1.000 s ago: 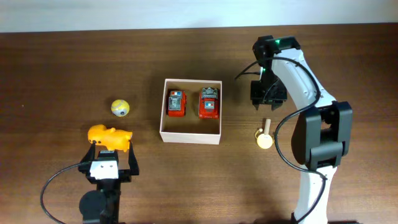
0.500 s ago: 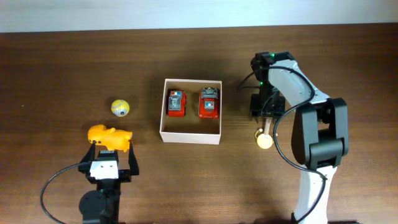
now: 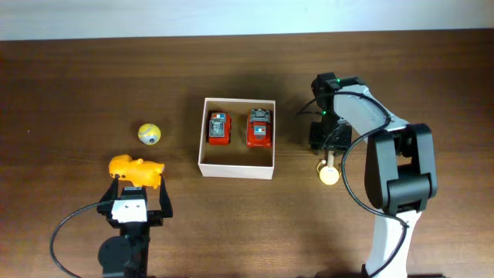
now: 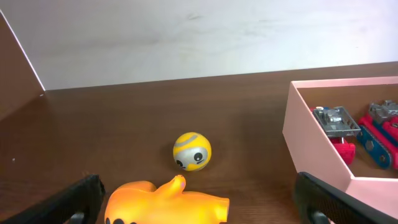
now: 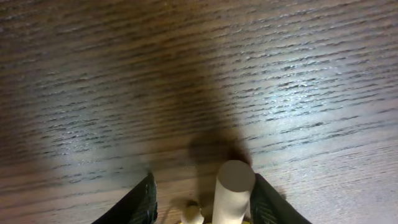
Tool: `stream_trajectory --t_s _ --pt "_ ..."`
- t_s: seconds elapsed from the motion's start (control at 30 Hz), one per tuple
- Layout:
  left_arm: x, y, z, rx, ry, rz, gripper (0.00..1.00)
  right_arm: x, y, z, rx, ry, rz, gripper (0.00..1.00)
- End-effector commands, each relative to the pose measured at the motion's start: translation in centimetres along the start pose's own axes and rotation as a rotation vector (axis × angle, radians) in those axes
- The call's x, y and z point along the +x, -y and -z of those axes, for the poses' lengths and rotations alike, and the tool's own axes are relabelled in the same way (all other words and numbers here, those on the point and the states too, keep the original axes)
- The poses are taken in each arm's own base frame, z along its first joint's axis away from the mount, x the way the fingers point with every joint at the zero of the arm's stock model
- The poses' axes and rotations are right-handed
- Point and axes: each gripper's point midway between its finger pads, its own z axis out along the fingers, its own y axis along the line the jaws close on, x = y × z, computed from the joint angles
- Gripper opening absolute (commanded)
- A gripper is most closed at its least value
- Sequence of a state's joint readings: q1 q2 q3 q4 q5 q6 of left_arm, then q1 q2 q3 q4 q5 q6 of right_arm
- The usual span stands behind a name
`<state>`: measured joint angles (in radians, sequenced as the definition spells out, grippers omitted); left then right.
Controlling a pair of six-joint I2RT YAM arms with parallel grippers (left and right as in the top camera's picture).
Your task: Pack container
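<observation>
Shown by right wrist alone: right fingers (image 5: 142,202) parted astride wooden peg (image 5: 233,186), not clenched. Shown overhead: container (image 3: 236,170) at centre of worktop (image 3: 77,77), holding two red cars (image 3: 219,128); left fingers (image 4: 71,198) splayed wide in front of orange toy (image 3: 137,169). Right fingers moved closer over peg than a second earlier.

the container (image 3: 235,160) is a square open-topped box with thin white walls and a tan floor, sitting flat and upright near the middle of the scene. two red toy cars lie side by side in its far half, one left (image 3: 219,128), one right (image 3: 260,127).
</observation>
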<state>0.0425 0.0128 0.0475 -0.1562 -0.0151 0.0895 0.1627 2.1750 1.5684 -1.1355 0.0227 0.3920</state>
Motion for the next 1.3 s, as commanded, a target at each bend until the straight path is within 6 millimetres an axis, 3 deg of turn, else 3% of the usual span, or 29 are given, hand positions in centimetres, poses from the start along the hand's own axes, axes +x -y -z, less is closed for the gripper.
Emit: stream_trajectory --t_s 0.0,0.43,0.8,1.27 --pt "0.1 -0.3 0.0 -0.013 0.002 -0.016 0.99 0.6 0.5 -2.5 0.022 -0.046 -0.001 0.43" --pt "0.1 -0.3 0.0 -0.013 0.002 -0.016 0.99 -1.4 -0.7 -2.5 -0.029 0.037 0.153 0.42" --pt "0.1 -0.3 0.0 -0.013 0.002 -0.016 0.99 0.0 -0.1 -2.5 -0.01 -0.023 0.267 0.42" --pt "0.1 -0.3 0.0 -0.013 0.002 -0.016 0.99 1.6 0.5 -2.4 0.004 -0.091 0.226 0.42"
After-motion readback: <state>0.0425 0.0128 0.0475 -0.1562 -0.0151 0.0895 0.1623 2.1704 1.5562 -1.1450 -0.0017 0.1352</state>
